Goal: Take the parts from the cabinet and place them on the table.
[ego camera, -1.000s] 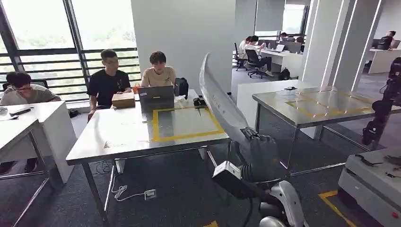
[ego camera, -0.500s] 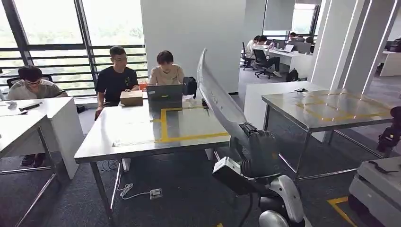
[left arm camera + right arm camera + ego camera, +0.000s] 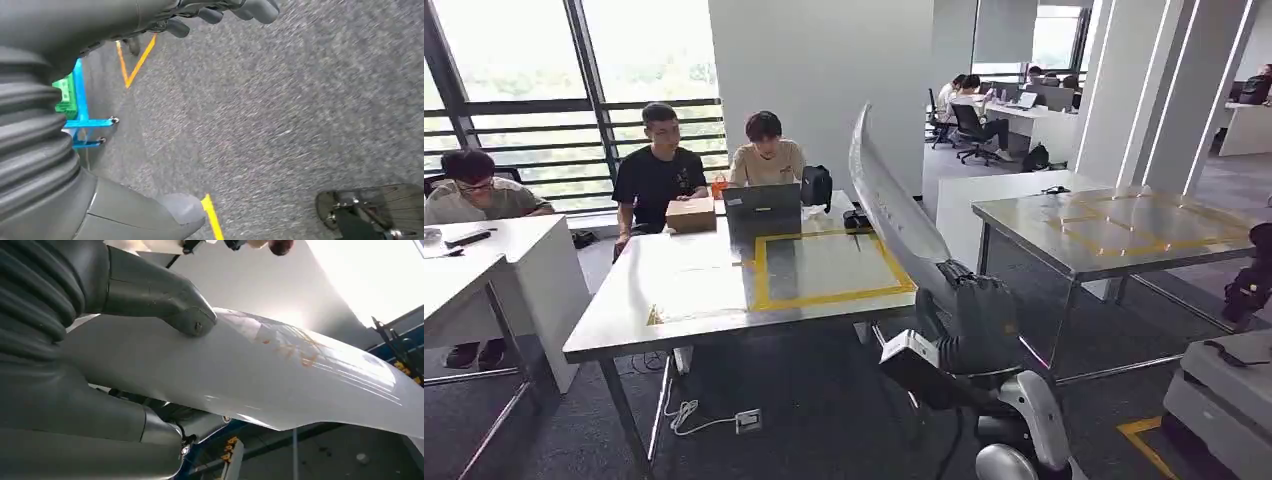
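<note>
My right hand (image 3: 974,320) grips the lower end of a long, curved white panel part (image 3: 889,210), which rises up and away over the near right corner of the steel table (image 3: 694,280). A yellow taped rectangle (image 3: 824,297) marks the table's right half. In the right wrist view my thumb (image 3: 192,320) presses on the glossy white part (image 3: 280,375). My left hand (image 3: 75,40) hangs over the grey carpet, fingers (image 3: 250,7) and thumb (image 3: 180,210) apart, with nothing in it.
Two people sit at the table's far side behind a laptop (image 3: 762,200) and a cardboard box (image 3: 690,213). A second steel table (image 3: 1124,235) stands to the right, a white desk (image 3: 504,250) with a person to the left, a grey cart (image 3: 1224,400) at the near right.
The camera has swayed, so the whole scene shifted right and then back left. My right hand keeps hold of the white part at the same height.
</note>
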`<control>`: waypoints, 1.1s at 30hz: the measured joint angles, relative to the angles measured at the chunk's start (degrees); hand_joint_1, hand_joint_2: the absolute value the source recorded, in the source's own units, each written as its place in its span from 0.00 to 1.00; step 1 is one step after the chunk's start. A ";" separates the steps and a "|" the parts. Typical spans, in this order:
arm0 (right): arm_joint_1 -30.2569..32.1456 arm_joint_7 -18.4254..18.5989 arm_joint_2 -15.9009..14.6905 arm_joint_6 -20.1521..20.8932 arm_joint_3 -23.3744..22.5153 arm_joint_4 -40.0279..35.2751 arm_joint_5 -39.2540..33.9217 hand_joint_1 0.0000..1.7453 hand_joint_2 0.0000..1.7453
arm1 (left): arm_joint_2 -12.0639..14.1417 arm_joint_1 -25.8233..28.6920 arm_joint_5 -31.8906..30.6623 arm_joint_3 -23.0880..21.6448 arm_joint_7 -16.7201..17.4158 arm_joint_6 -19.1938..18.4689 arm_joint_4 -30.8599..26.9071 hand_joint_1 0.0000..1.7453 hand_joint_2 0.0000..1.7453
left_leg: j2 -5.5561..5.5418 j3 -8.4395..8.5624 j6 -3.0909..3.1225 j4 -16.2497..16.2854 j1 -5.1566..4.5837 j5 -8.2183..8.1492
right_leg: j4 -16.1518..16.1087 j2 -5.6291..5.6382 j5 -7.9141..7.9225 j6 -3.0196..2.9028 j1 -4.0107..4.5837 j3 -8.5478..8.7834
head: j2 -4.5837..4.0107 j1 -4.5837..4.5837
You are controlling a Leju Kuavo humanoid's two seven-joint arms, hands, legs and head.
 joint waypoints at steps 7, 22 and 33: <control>0.00 0.96 0.00 0.13 -0.02 -0.35 0.79 1.00 1.00 | 0.07 -0.18 -0.09 0.00 -0.17 -0.11 0.04 0.00 1.00 | -0.43 2.31 3.58 -0.34 0.04 -0.19 | 10.01 -0.01 -2.33 1.80 0.23 -5.32 | 0.11 0.46; -0.24 1.18 -0.28 0.44 -0.11 -0.39 0.79 1.00 1.00 | -0.33 -0.12 0.11 0.00 -0.35 -0.11 0.09 0.00 1.00 | -0.65 2.72 1.38 7.41 -0.93 -3.92 | -2.26 -0.31 3.93 -2.30 1.27 -1.89 | 0.11 0.37; 0.05 0.90 -0.28 0.68 -0.07 -0.37 0.79 1.00 1.00 | 0.04 0.60 0.48 0.00 -0.33 -0.31 0.11 0.00 1.00 | 0.40 0.03 1.32 -1.12 0.61 1.98 | -1.04 -0.12 -1.64 1.23 0.32 3.34 | 0.11 0.40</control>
